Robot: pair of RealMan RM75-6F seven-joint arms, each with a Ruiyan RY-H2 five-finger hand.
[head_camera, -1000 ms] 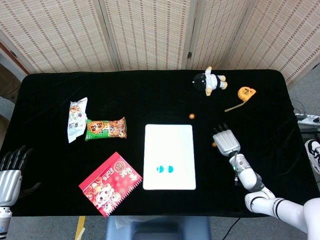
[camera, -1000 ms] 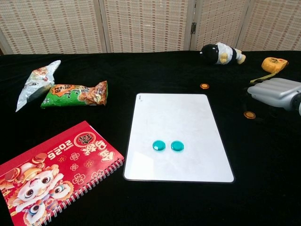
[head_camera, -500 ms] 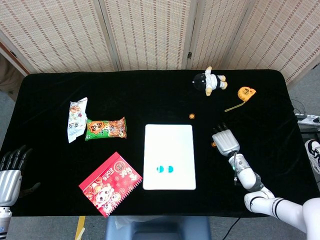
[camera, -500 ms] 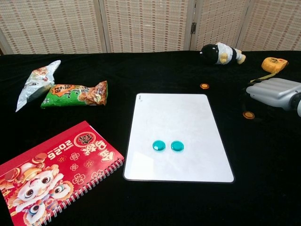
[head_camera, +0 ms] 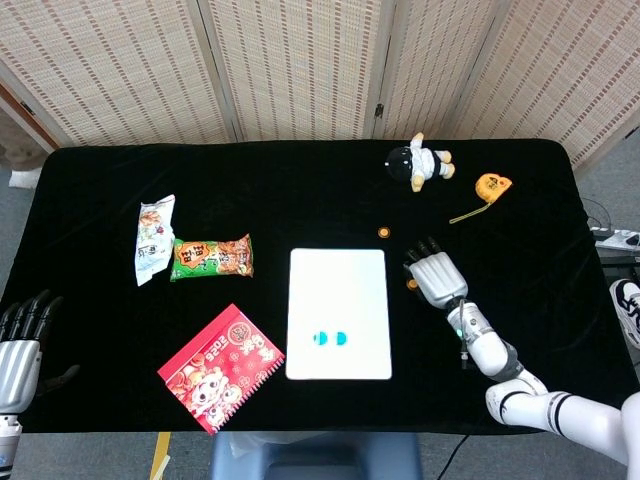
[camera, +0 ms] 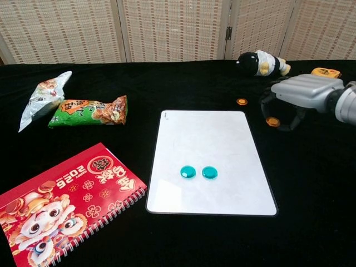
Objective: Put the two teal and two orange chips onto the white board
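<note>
We are carrying an orange chip toward the white board

Our right hand is pinching one orange chip between its fingertips, lifted just off the black table beside the white board. Both teal chips are lying side by side on the board, and the second orange chip is waiting on the cloth just beyond the board's far right corner. Our left hand is held up at the table's left side, fingers apart and gripping nothing. To do this well, we are aiming for bare board clear of the teal pair, lowering the chip flat before letting go so it neither rolls nor slides off.
</note>
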